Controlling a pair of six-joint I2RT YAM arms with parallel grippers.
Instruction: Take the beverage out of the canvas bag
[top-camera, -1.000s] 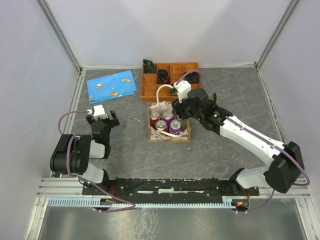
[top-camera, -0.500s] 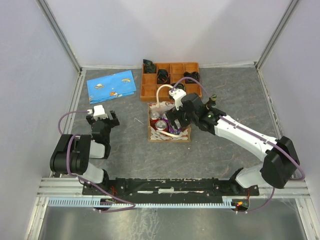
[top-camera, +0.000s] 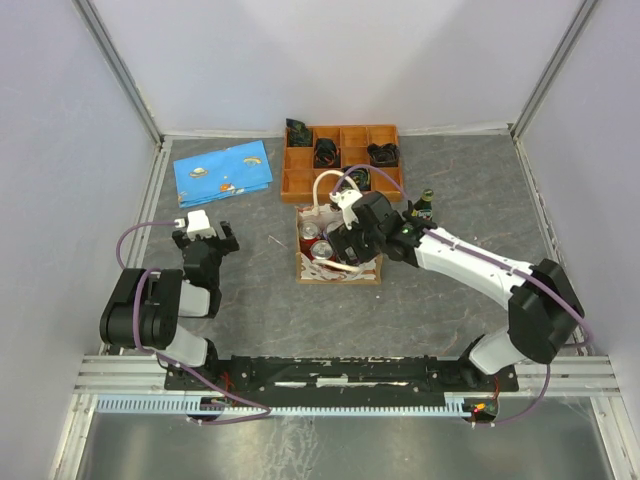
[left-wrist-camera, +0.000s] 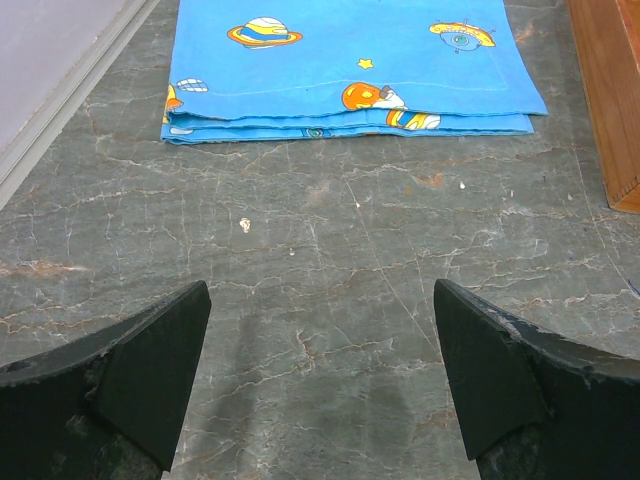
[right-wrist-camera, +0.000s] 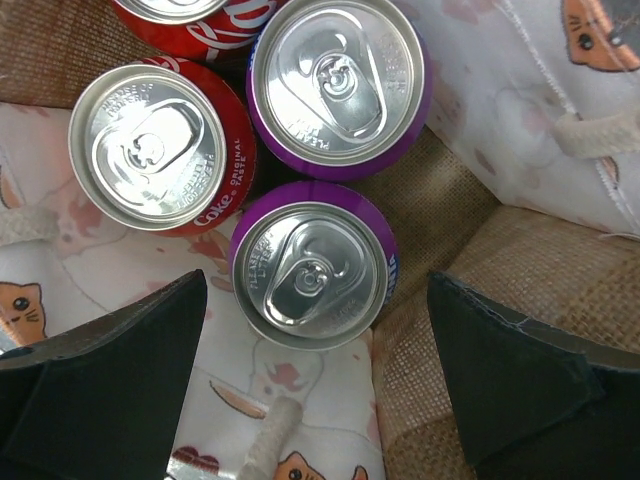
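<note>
The canvas bag (top-camera: 303, 268) stands open mid-table, cream with cat prints (right-wrist-camera: 290, 385) and a tan inside (right-wrist-camera: 450, 200). It holds several beverage cans upright: two red ones (right-wrist-camera: 155, 150) and two purple ones. My right gripper (top-camera: 345, 245) hangs open over the bag's mouth. In the right wrist view the right gripper (right-wrist-camera: 315, 300) has its fingers either side of the nearer purple can (right-wrist-camera: 312, 272), apart from it. The other purple can (right-wrist-camera: 340, 80) stands just beyond. My left gripper (top-camera: 205, 238) (left-wrist-camera: 320, 300) rests open over bare table, holding nothing.
An orange compartment tray (top-camera: 296, 181) with dark small items sits behind the bag. A folded blue printed cloth (top-camera: 222, 170) (left-wrist-camera: 350, 60) lies at the back left. A dark bottle (top-camera: 425, 205) stands right of the bag, beside the right arm.
The right gripper has opened wide and moved down over the cans. The left arm has not moved.
</note>
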